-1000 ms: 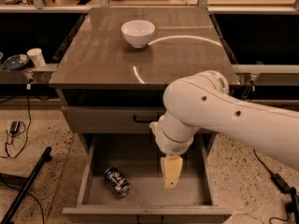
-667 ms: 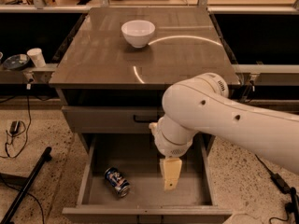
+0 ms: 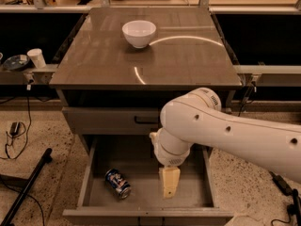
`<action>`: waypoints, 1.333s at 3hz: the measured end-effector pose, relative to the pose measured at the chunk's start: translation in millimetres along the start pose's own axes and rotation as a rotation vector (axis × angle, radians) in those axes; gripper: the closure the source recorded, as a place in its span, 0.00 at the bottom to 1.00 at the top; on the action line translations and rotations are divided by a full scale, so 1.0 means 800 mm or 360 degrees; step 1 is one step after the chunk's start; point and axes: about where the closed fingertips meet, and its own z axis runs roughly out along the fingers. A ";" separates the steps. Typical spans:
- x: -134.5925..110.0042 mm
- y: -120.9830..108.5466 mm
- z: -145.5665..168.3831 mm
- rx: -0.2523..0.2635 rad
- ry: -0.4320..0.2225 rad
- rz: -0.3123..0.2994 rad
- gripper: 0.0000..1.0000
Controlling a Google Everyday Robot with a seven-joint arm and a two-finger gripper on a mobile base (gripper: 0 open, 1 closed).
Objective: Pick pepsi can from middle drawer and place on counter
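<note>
Pepsi can (image 3: 118,183): we log it lying on its side at the left of the open middle drawer (image 3: 141,214). Gripper (image 3: 169,185): pointing down inside the drawer, right of the can and apart from it; we cannot tell whether it is open or closed. White bowl (image 3: 139,33): on the counter (image 3: 103,55), far side.

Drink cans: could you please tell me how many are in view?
1. The pepsi can lies on its side in the middle drawer, left of the gripper hanging over the drawer floor. The arm hides part of the drawer, so another may be hidden.
</note>
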 end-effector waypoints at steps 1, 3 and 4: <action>0.005 0.002 0.022 -0.0030 0.0015 0.0016 0.00; 0.010 0.002 0.057 -0.0082 0.0024 0.0037 0.00; 0.012 0.004 0.074 -0.0112 0.0026 0.0042 0.00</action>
